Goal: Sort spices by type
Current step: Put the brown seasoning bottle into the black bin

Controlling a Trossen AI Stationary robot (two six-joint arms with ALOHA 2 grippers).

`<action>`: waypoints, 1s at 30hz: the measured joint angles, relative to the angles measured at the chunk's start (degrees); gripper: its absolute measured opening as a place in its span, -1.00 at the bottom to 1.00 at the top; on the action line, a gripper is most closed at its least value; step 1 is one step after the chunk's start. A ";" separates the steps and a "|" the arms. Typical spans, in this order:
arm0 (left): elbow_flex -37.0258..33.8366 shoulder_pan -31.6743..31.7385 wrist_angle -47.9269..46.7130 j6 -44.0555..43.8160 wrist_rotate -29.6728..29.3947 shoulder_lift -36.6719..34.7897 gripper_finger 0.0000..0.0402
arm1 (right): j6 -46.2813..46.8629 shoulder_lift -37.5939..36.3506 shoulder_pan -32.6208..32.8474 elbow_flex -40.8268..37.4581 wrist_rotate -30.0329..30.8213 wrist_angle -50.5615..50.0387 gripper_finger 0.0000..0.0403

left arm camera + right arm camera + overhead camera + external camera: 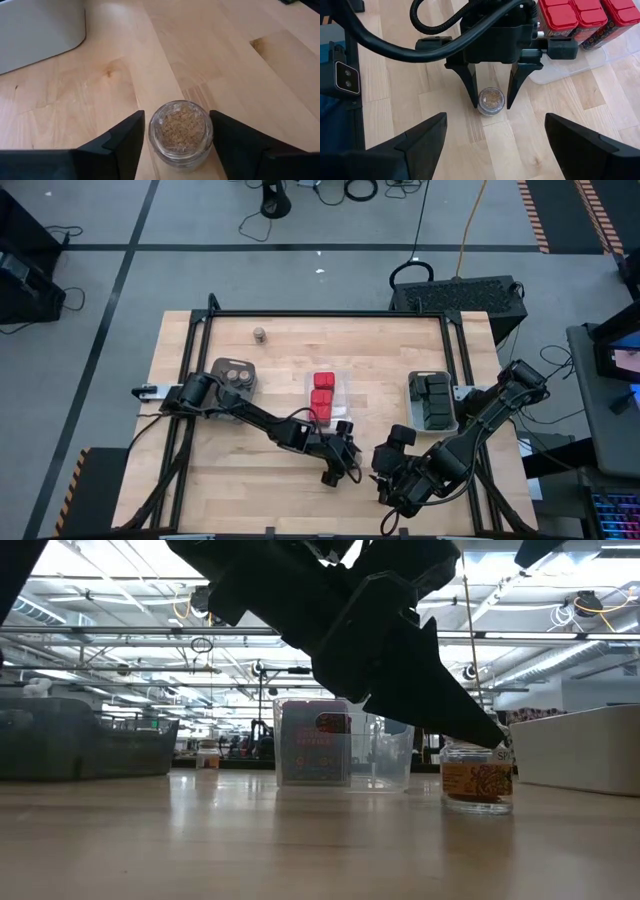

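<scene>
The left gripper (343, 472) sits low over the near middle of the table (380, 355), its two fingers (125, 145) straddling a small round jar (181, 132) of brownish spice. The jaws stand partly open; a thin gap shows on each side of the jar, so whether they touch it I cannot tell. The jar stands upright on the wood. The right gripper (495, 145) hovers just to the right of it, near the front edge, spread wide and holding nothing.

The surface is pale wooden board in a black frame. Beyond it the low view shows a large hall with ceiling lights and piping.

Three red boxes (322, 393) lie in a row in a clear tray (341, 385) at the middle. Black boxes (434, 400) fill a pale tray (414, 385) on the right; their number I cannot tell. Several jars (237, 375) sit in a dark tray (219, 367) on the left, and one more jar (259, 334) stands alone at the far left.
</scene>
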 joint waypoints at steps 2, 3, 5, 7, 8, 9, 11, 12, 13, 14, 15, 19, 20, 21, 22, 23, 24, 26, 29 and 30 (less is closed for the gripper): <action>-0.02 0.00 -0.02 0.00 0.00 0.00 0.06 | 0.00 0.00 -0.02 0.00 0.00 0.00 0.58; -0.02 0.00 -0.02 -0.01 0.02 0.00 0.03 | 0.00 0.00 -0.02 0.00 0.00 0.00 0.58; -0.02 0.02 0.02 -0.18 0.05 0.00 -0.03 | 0.00 0.00 0.00 0.00 0.00 0.00 0.58; -0.02 0.04 0.06 -0.44 0.18 0.00 -0.08 | 0.00 0.00 -0.01 0.00 0.00 0.00 0.58; -0.04 0.07 0.19 -0.50 0.22 0.00 -0.09 | 0.00 0.00 -0.01 0.00 0.00 0.00 0.58; -0.04 0.07 0.34 -0.50 0.24 0.00 -0.09 | 0.00 0.00 0.00 0.00 0.00 0.00 0.58; -0.07 0.07 0.65 -0.48 0.24 -0.15 -0.10 | 0.00 0.00 0.00 -0.02 0.00 0.00 0.58; -0.10 0.07 0.64 -0.49 0.57 -0.35 -0.11 | 0.00 0.00 0.00 0.00 0.00 0.00 0.58; -0.14 0.07 0.76 -0.52 1.11 -0.53 -0.11 | 0.00 0.00 0.00 0.00 0.00 -0.02 0.58; -0.17 0.08 0.87 -0.54 1.47 -1.00 -0.12 | 0.00 0.00 0.00 0.00 0.00 -0.02 0.58; -0.25 0.15 0.31 -0.57 2.19 -1.55 -0.14 | 0.00 0.00 0.00 0.00 -0.02 0.00 0.58; -0.46 -0.13 -2.21 -0.51 3.42 -3.90 -0.15 | -0.02 0.00 0.00 0.00 -0.03 -0.09 0.58; -0.46 -0.24 -2.66 -0.49 3.59 -4.80 -0.15 | -0.02 0.00 0.00 0.00 -0.02 -0.08 0.58; -0.46 -0.32 -3.53 -0.45 3.67 -5.87 -0.15 | -0.02 0.00 0.00 0.00 -0.02 -0.09 0.58; -0.41 -0.40 -4.16 -0.37 3.63 -6.82 -0.15 | -0.02 0.00 0.00 0.00 -0.02 -0.15 0.58; -0.32 -0.44 -4.57 -0.14 3.63 -7.65 -0.15 | -0.02 0.00 0.00 0.00 -0.02 -0.13 0.58; -0.27 -0.48 -5.14 0.17 3.61 -8.03 -0.15 | -0.02 0.00 0.00 0.00 -0.02 -0.13 0.58; -0.25 -0.74 -5.66 0.25 3.38 -8.07 -0.15 | -0.02 0.00 0.00 -0.01 -0.02 -0.13 0.58; -0.37 -1.40 -6.12 1.32 3.19 -8.09 -0.15 | -0.02 0.00 0.02 0.00 -0.02 -0.15 0.58; -0.29 -1.58 -5.96 2.03 2.81 -8.23 -0.15 | -0.02 0.00 0.00 0.00 -0.02 -0.13 0.58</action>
